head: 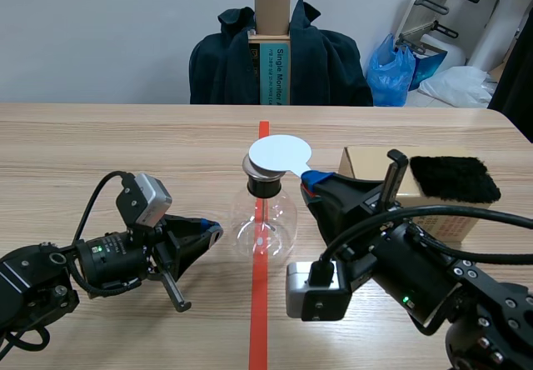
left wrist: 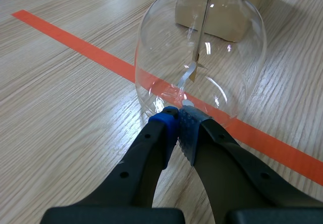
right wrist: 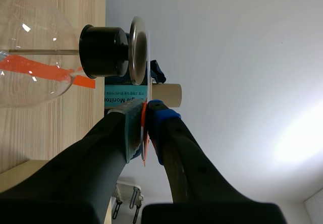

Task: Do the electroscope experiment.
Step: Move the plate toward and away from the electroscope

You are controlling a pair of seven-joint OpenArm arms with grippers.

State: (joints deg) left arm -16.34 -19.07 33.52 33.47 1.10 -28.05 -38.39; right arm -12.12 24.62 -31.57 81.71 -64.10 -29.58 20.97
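R gripper [head: 312, 178] has the white disc [head: 280, 153] on top of the electroscope flask [head: 262, 220]; L gripper [head: 212, 232] closed at its base.
From here I see the flask upright on the red tape line [head: 259, 303], mid-desk [head: 125, 145], black stopper [head: 266, 188] in its neck w/ the metal plate [head: 250, 168] on top. My R gripper is clamped on the disc's thin handle, both pads pressed flat on it. The disc lies across the plate and looks to be touching it in the R wrist view. L gripper sits low over the desk, its 2 fingertips meeting w/ nothing between them, tips just beside the glass wall; can't tell if they're in contact. Inside the glass a thin foil strip [left wrist: 189, 75] hangs off the rod, angled out. Cardboard box [head: 366, 166] w/ a black fur pad [head: 454, 178] on it sits just behind the R arm.
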